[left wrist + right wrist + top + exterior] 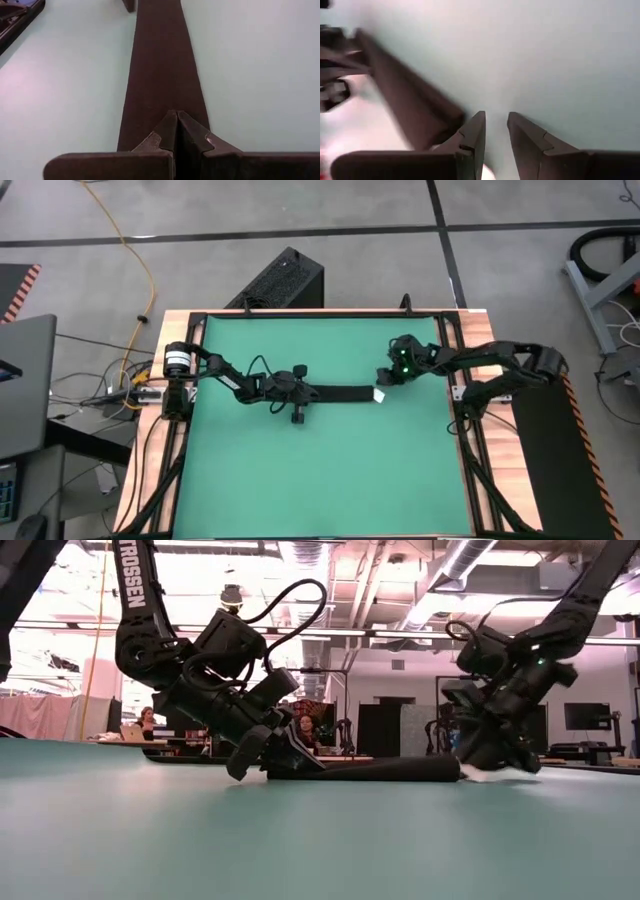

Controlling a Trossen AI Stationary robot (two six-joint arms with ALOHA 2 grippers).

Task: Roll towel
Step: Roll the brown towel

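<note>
Black cloth on a green desk

We see the towel (pixel 335 393) as plain black, with a small white tag (pixel 380 395) at one end, lying on the flat green surface of the desk (pixel 320 480), which has a light wood border. Both arms are dark; the right gripper (pixel 385 377) shows a green light, and the left gripper (pixel 298 392) is black.
</note>
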